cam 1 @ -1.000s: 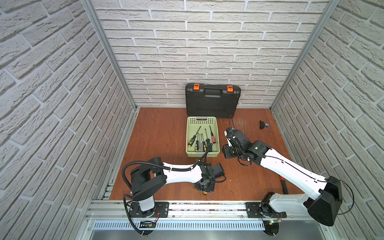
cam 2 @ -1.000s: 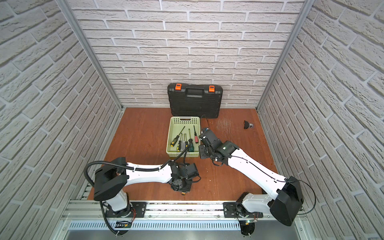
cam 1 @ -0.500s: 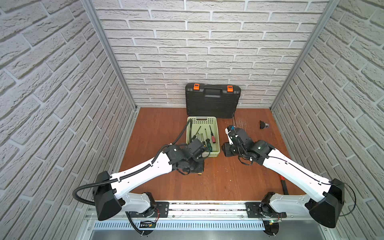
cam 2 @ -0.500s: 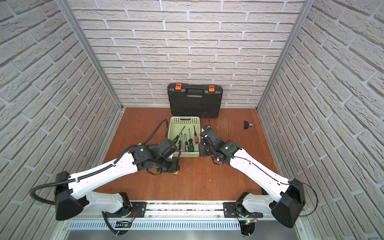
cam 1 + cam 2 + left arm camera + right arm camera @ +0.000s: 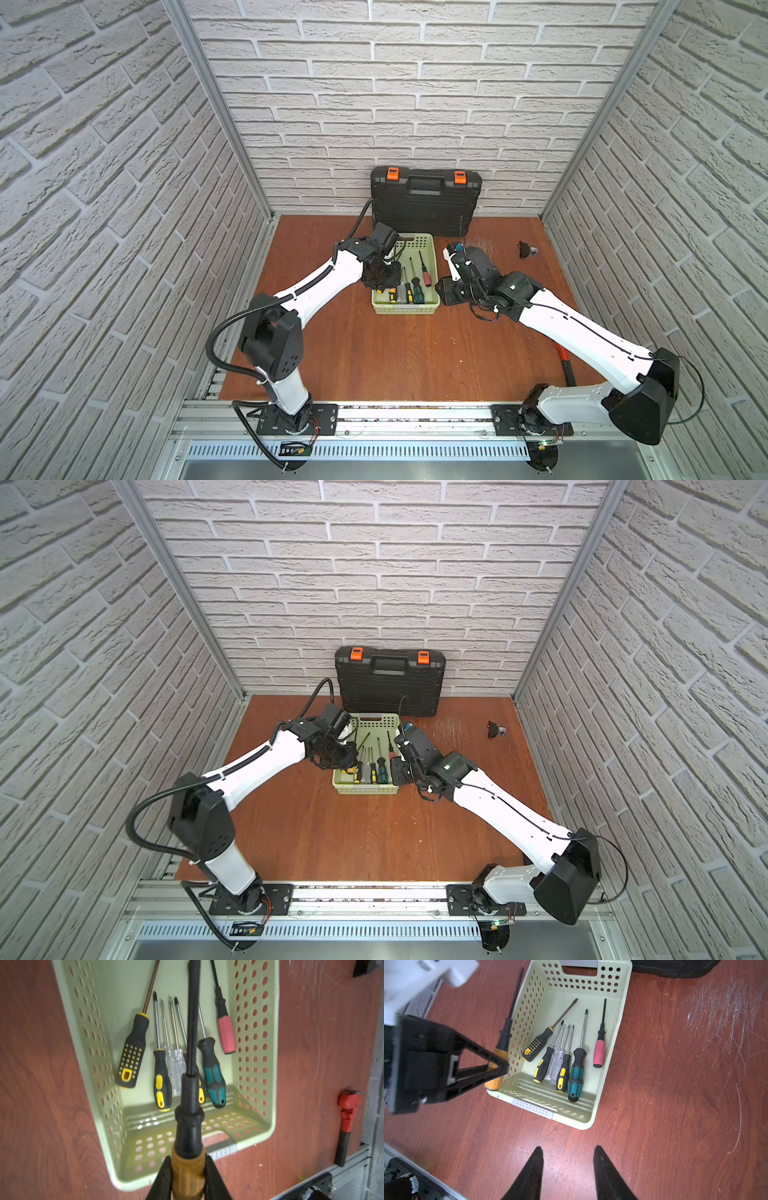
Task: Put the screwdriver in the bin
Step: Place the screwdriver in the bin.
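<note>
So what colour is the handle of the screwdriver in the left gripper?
Amber-orange screwdriver handle, black collar; clearest in the right wrist view.

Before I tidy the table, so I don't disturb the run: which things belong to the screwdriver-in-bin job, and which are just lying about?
Job: orange-handled screwdriver, left gripper clamped on it, green bin.
Lying about: black toolcase, red-handled tool, small black part, seven screwdrivers already in the bin.
</note>
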{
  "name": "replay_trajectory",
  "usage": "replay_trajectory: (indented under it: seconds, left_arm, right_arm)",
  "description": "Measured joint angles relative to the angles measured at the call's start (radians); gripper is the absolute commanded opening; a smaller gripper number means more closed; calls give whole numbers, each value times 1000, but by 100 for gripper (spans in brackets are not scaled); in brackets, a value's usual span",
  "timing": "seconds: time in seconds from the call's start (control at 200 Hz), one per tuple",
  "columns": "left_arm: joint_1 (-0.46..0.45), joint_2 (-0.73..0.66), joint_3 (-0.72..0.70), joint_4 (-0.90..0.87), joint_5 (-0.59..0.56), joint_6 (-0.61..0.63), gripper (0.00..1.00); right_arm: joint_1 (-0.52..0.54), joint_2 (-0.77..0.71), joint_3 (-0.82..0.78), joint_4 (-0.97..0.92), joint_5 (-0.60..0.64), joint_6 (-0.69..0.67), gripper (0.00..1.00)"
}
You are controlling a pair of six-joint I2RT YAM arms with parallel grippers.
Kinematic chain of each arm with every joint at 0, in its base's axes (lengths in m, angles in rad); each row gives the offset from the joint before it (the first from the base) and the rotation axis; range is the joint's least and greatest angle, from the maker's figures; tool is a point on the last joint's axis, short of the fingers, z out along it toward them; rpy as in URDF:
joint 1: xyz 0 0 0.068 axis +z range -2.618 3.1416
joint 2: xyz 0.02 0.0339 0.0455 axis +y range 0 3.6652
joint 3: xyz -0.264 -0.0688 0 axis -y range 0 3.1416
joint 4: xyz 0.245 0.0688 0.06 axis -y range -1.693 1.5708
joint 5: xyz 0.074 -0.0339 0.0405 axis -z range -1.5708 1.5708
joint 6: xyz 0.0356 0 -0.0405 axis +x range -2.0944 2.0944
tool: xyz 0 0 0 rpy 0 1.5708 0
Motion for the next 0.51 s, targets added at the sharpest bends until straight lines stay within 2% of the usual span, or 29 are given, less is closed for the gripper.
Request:
replay_trajectory:
  seconds: [0.175,0.505]
  left_arm:
    - [26,137,95,5,14,51,8]
    - [39,266,105,2,12,73,8]
  right_arm:
    - [0,10,0,-1,2,-11,42]
    - [0,47,0,0,-2,-19,42]
